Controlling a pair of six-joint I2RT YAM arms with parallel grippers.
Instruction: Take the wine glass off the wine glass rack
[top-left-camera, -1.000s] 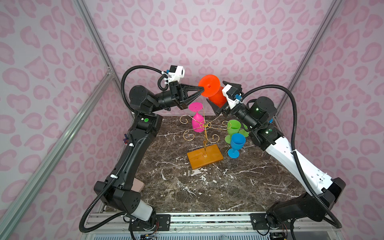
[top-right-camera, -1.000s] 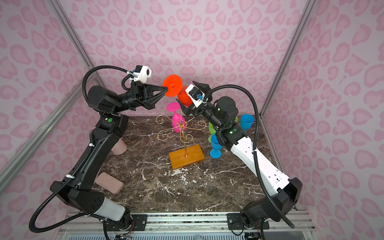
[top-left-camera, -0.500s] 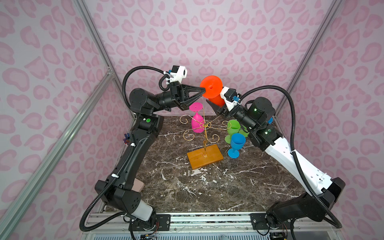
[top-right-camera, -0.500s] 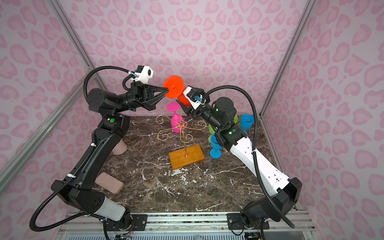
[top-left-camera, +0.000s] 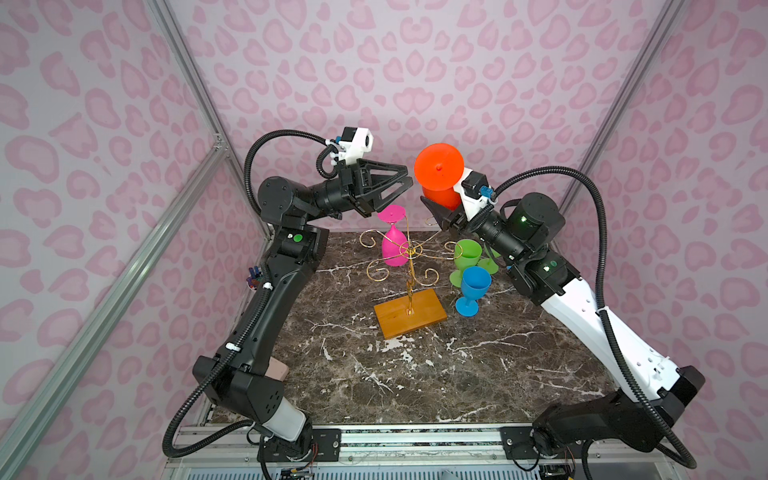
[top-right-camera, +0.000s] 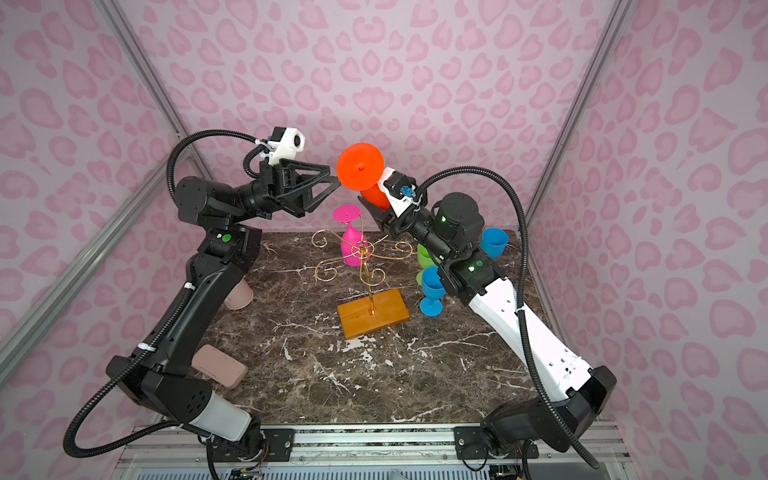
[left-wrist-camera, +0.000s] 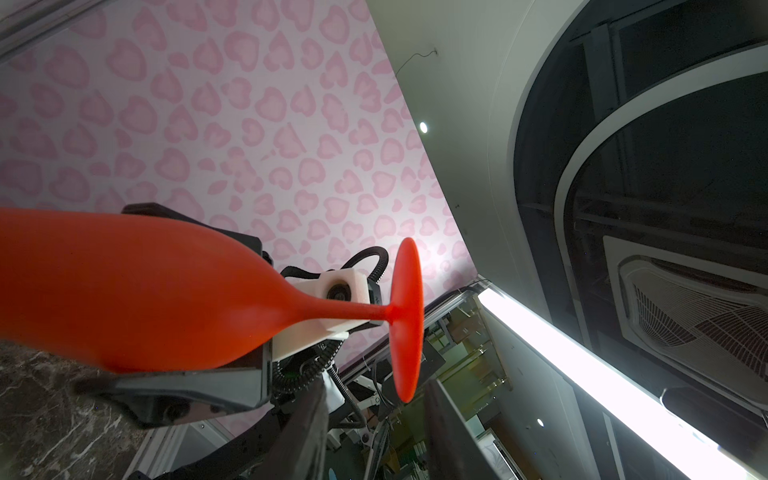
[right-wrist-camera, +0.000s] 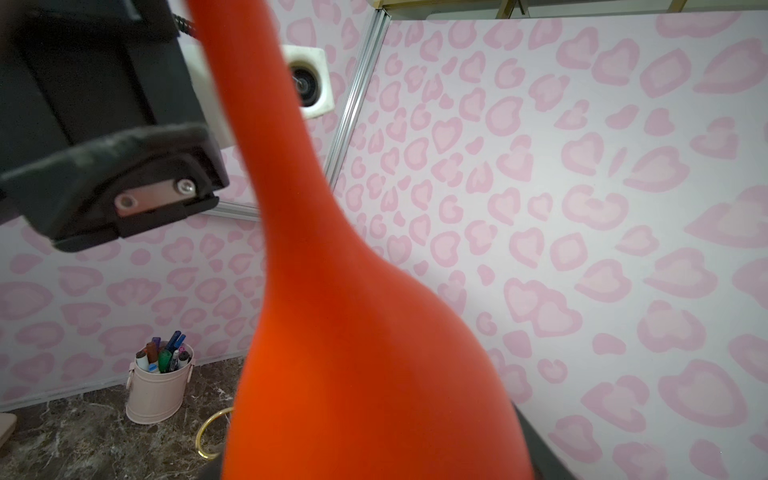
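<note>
The orange wine glass (top-left-camera: 438, 166) (top-right-camera: 359, 166) hangs in the air above the wine glass rack (top-left-camera: 409, 318) (top-right-camera: 372, 318), foot towards the camera. My right gripper (top-left-camera: 434, 205) (top-right-camera: 370, 205) (right-wrist-camera: 374, 465) is shut on its bowl (right-wrist-camera: 353, 332). My left gripper (top-left-camera: 409, 176) (top-right-camera: 334, 178) (left-wrist-camera: 378, 436) stands open beside the foot. In the left wrist view the foot's rim (left-wrist-camera: 405, 374) lies between the fingers, touching neither. A pink wine glass (top-left-camera: 394, 245) (top-right-camera: 352, 245) hangs upside down on a rack arm.
Two green glasses (top-left-camera: 467, 255) and a blue one (top-left-camera: 473, 286) stand right of the rack, under my right arm. Another blue glass (top-right-camera: 494, 243) is at the back right. A pen pot (right-wrist-camera: 160, 382) and a pink case (top-right-camera: 218, 365) sit on the left.
My left gripper has opened and let go of the orange glass's foot. My right gripper has closed on the bowl. The glass has moved a little to the right.
</note>
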